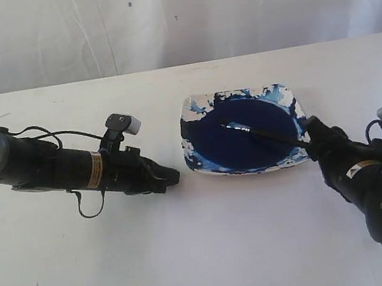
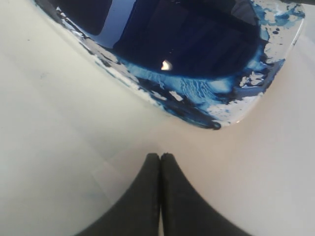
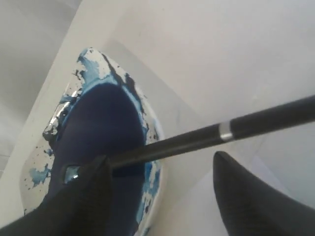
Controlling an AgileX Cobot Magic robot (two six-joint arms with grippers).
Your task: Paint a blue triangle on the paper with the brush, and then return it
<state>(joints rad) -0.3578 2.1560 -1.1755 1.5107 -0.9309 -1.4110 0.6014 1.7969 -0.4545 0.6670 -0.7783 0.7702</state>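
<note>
The brush is a thin black stick lying across the paint dish, with its tip in the dark navy pool and its handle over the dish's right rim. My right gripper is at that handle end. In the right wrist view its fingers stand wide apart, and the brush crosses just past the fingertips of the right gripper, touching or nearly touching one of them. My left gripper rests shut and empty left of the dish. The white paper shows no blue triangle.
The dish lies close ahead of the left gripper; its rim is smeared with blue and white paint. A white wrinkled curtain hangs behind the table. The left arm's cable loops onto the surface.
</note>
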